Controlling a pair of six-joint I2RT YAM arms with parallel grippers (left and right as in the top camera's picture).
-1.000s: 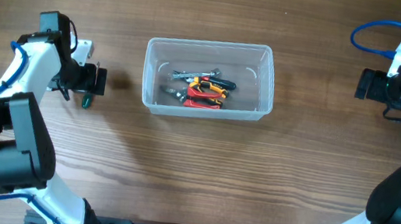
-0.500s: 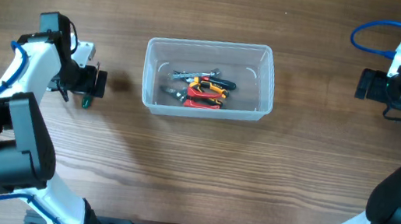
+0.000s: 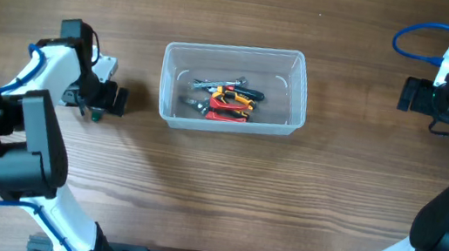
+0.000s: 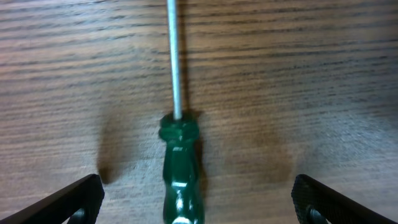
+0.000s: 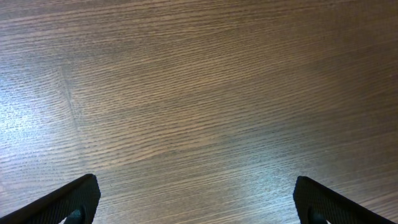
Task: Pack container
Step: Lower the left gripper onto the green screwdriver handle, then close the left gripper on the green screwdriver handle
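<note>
green screwdriver (image 4: 181,177) lying flat, left gripper (image 4: 196,196) low astride it, jaws apart, right gripper (image 5: 196,199) likewise apart

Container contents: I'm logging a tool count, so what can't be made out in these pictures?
- Tools in the container: overhead, too small and piled to count.
- Green screwdriver: left wrist, handle end and tip cut off by frame edges; overhead, mostly hidden under the left gripper.

Even light, soft shadows, slight glare.
</note>
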